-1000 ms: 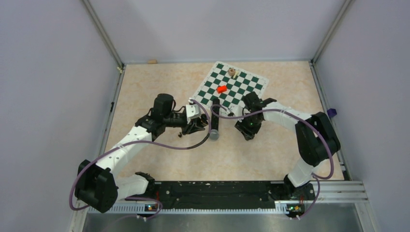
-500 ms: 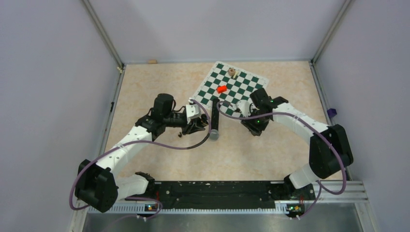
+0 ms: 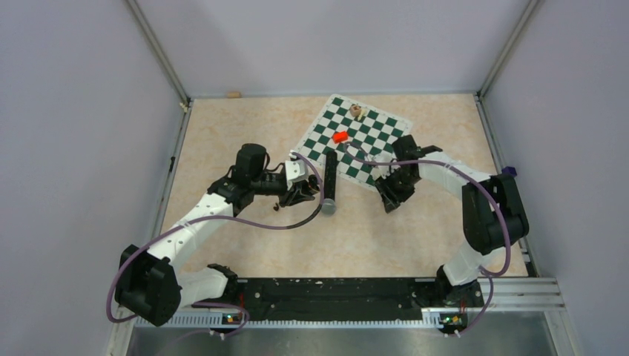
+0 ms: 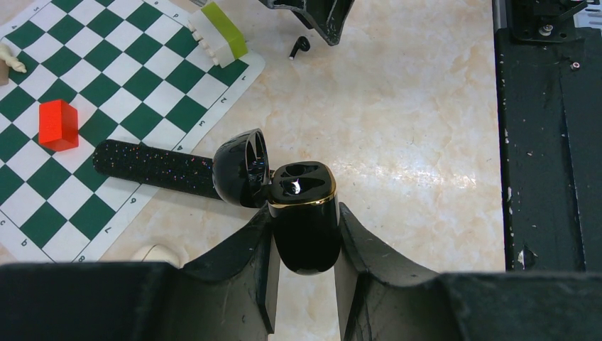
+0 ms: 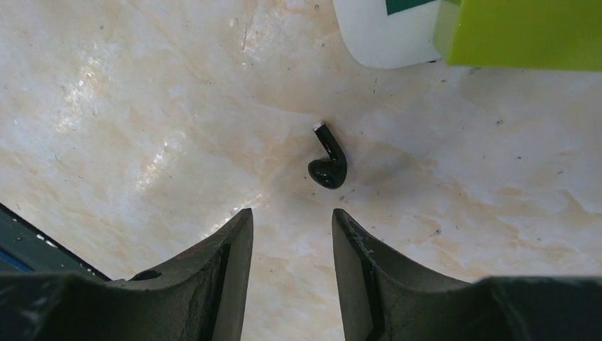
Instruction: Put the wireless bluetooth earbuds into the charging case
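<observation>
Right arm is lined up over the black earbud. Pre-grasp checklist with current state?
1. Left gripper clamped on the charging case: ok.
2. Case lid open: ok.
3. Case wells free for an earbud: cannot tell, they are dark with glare.
4. Right gripper jaws open: ok.
5. Black earbud between the fingers: not ok, it lies on the table beyond the tips, toward one finger's line.
6. Room around the earbud: ok, the yellow-green block and chess mat corner lie apart from it.

Lab: panel-walled robot table (image 3: 215, 133)
</observation>
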Controlling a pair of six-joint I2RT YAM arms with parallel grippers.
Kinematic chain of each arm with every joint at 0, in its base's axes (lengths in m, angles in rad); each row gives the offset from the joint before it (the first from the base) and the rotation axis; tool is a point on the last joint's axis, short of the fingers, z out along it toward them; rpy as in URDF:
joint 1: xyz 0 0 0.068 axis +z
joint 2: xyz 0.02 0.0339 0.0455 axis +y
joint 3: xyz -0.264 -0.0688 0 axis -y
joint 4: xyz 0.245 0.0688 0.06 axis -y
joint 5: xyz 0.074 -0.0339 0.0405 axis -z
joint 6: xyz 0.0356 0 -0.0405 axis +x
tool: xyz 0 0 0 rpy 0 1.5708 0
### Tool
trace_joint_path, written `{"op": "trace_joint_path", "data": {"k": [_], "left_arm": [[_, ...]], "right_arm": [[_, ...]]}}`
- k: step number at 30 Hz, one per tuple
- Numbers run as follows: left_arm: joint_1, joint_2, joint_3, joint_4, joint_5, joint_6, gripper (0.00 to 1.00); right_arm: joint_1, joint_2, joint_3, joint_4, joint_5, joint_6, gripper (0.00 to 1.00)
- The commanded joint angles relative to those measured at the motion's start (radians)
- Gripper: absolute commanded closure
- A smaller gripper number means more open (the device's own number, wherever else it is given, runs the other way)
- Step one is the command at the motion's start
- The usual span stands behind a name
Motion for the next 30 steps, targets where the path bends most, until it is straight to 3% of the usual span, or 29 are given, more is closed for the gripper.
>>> {"op": "trace_joint_path", "data": {"k": [1,15,30], "left_arm": [[0.005,-0.014,0.007,0.036,0.022,-0.007,1.0],[0.004,-0.028,0.005,0.036,0.026,-0.006,1.0],[0.005,-0.032,0.005,0.036,0.027,-0.01,1.0]], "right_arm": [[-0.003,-0.006,0.0,0.078,-0.053,0.054,0.55],[-0.028,-0.11,-0.049,0.21,0.007,0.097,0.49],[-0.061,-0.017,-0.053,0.182,-0.062,0.118,0.52]]}}
